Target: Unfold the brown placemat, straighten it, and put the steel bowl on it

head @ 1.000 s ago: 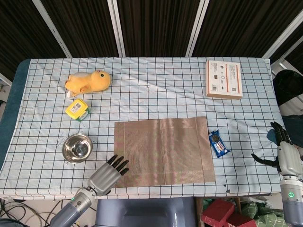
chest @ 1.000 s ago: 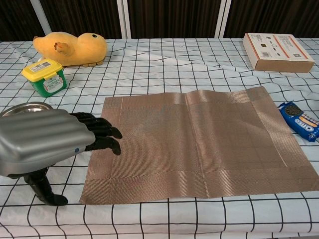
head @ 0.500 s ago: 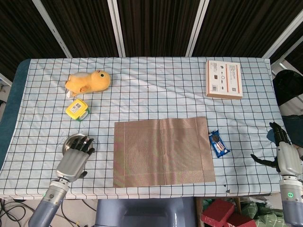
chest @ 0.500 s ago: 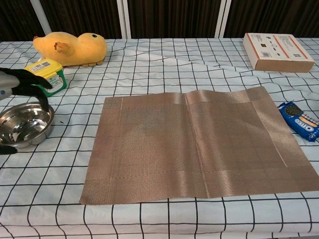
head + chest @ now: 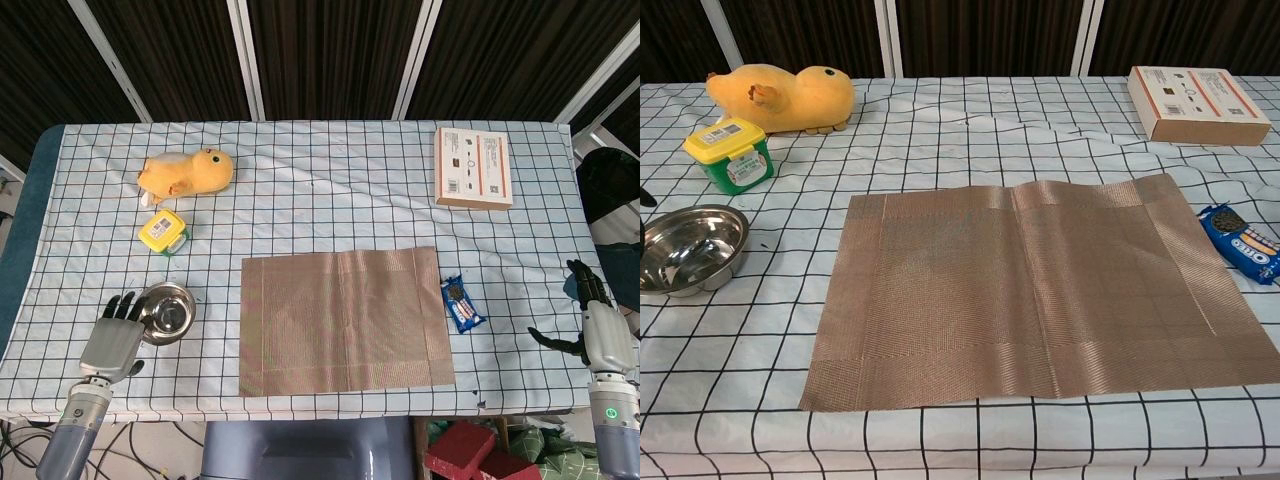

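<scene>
One brown placemat (image 5: pixel 345 320) spread flat at the table's (image 5: pixel 330 200) near middle, steel bowl (image 5: pixel 165 311) off its left side, left hand (image 5: pixel 112 338) released, fingers apart beside the bowl, right hand (image 5: pixel 600 330) released over the table's right edge

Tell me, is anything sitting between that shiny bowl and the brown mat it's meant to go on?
Nothing visible does. The steel bowl sits just left of the brown placemat, with only bare checked tablecloth between them. The left hand is right beside the bowl, on its far side from the mat.
</scene>
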Controlling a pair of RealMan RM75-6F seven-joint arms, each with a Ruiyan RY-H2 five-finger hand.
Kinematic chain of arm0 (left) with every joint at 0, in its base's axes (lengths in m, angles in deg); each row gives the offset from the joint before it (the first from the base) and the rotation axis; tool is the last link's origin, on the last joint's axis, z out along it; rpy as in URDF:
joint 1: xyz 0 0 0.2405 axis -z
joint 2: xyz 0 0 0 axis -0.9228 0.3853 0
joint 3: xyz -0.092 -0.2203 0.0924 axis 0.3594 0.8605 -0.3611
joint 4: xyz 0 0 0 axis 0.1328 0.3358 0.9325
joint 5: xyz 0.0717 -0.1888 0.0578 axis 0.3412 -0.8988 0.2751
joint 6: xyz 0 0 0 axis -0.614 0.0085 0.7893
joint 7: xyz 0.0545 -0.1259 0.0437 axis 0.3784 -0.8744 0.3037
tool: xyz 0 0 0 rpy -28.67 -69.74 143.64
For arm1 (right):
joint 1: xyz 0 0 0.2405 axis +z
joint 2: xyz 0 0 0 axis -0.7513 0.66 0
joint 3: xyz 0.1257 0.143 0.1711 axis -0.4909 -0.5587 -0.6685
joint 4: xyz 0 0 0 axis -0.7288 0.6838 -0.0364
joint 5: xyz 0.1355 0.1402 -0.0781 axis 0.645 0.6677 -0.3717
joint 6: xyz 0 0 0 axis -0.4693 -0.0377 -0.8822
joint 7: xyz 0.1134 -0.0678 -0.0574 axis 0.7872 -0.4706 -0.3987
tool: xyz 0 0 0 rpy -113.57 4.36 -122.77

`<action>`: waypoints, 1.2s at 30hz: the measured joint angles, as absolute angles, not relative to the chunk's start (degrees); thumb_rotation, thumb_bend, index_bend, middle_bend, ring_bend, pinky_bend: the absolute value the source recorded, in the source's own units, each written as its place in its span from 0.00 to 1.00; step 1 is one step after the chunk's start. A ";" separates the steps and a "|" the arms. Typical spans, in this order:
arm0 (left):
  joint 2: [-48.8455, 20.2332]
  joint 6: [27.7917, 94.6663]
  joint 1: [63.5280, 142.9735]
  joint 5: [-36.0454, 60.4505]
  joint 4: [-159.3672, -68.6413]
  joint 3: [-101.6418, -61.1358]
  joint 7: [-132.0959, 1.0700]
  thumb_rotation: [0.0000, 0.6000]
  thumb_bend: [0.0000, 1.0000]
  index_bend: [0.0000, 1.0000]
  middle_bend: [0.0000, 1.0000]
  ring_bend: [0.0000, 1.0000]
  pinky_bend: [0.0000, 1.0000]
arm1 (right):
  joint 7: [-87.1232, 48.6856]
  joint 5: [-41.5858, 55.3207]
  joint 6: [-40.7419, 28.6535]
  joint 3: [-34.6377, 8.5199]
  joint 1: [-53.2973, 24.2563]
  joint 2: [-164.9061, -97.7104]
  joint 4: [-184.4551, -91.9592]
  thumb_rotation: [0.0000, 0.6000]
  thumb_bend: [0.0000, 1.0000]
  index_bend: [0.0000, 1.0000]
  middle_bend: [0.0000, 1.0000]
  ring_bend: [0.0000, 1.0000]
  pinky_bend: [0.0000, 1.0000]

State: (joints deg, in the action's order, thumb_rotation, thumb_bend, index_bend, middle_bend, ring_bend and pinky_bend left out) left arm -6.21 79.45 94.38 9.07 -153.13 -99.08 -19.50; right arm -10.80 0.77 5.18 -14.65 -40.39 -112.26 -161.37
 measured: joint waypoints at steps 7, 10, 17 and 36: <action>-10.42 76.46 94.47 6.76 -147.81 -95.80 -19.82 1.00 0.19 0.44 0.13 0.03 0.09 | -10.52 0.87 5.11 -14.73 -40.40 -112.17 -161.39 1.00 0.06 0.00 0.00 0.00 0.16; -11.98 75.28 94.93 5.94 -145.95 -94.49 -19.64 1.00 0.21 0.46 0.14 0.03 0.09 | -10.42 0.91 5.07 -14.76 -40.40 -112.14 -161.37 1.00 0.06 0.00 0.00 0.00 0.16; -14.98 72.92 96.17 4.42 -142.22 -91.79 -19.20 1.00 0.27 0.50 0.16 0.03 0.09 | -10.29 1.03 4.96 -14.82 -40.36 -112.09 -161.34 1.00 0.06 0.00 0.00 0.00 0.16; -17.22 71.23 96.61 5.08 -139.62 -90.26 -19.22 1.00 0.49 0.64 0.23 0.05 0.10 | -10.07 1.15 4.83 -14.87 -40.35 -112.04 -161.44 1.00 0.06 0.00 0.00 0.00 0.16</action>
State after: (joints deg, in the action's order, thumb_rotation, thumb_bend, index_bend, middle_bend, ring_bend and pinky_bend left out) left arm -17.22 71.23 96.61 5.08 -139.62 -90.26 -19.22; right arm -10.07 1.15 4.83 -14.87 -40.35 -112.04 -161.44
